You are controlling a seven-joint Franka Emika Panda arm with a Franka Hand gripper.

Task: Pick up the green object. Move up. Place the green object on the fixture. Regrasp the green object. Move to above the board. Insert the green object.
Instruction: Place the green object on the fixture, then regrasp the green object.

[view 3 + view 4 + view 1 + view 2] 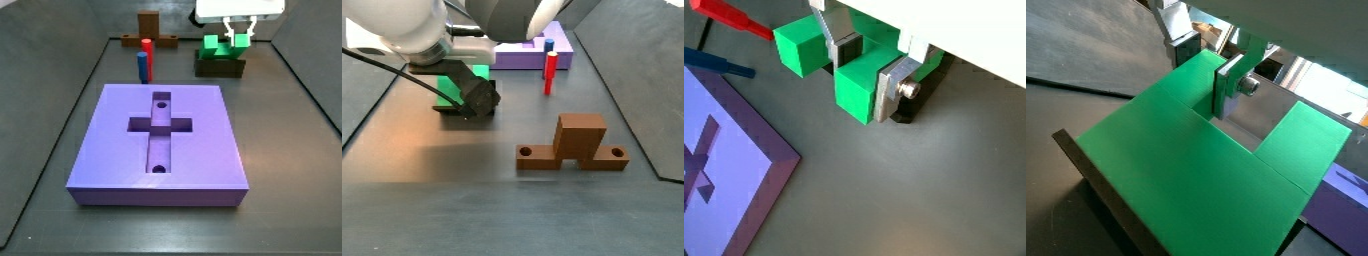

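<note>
Board (187, 160): lavender slab, you see it whole in a side view, cross recess + two round holes facing up, long axis running away from that camera. In a wrist view only one corner (724, 170) shows; rest cut off.

Arm hides part of the work area in a side view; you get only a green sliver of the green object (476, 72) behind the gripper (472, 98) there, fixture not separable.

Brown cross-shaped stand (579, 146) near cam in that view, well apart from the board.

Fixture (221, 66): dark box beyond the board's far right corner. Its trough is hidden by the block.

Green object (214, 45) sits on top of the fixture, by the back wall. In both wrist views its two prongs (831, 65) flank a rectangular notch. Which way the prongs point in room terms: can't tell.

Gripper (238, 38) is right above the fixture, fingers (889, 92) pinching one prong of the green object; silver plate flat against the green face.

Red peg and blue peg (146, 58) stand upright just past the board's far edge.
</note>
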